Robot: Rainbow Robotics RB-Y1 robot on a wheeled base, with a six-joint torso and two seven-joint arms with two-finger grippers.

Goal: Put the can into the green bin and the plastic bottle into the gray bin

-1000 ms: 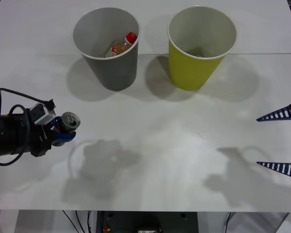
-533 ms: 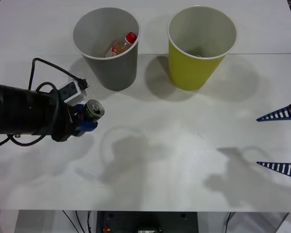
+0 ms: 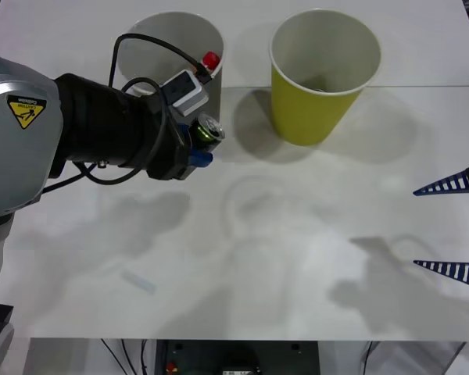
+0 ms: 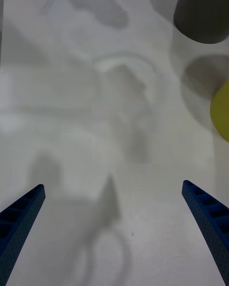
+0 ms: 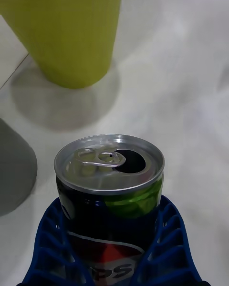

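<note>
White tabletop (image 3: 297,258) fills the scene, with a faint seam running across it behind the two bins. At the far side stands the gray bin (image 3: 213,101), largely hidden by the left arm, and to its right the green bin (image 3: 322,78), upright with its pale inside open to view. Inside the gray bin the red cap of the plastic bottle (image 3: 211,60) peeks out above the arm's wrist camera. The left gripper (image 3: 203,144) is held above the table just in front of the gray bin, between the two bins and nearer the gray one, its blue ribbed fingers (image 5: 47,238) clamped around the dark body of the can (image 3: 209,129). In the left wrist view the can (image 5: 110,190) sits snug in the blue fingers, its silver top with pull tab and open mouth pointing toward the green bin (image 5: 67,33), which stands a little way ahead; a corner of the gray bin (image 5: 14,167) shows beside it. The right gripper (image 3: 452,226) waits at the right edge of the table, well apart from both bins, its two blue fingers (image 4: 21,214) spread wide with nothing between them.
</note>
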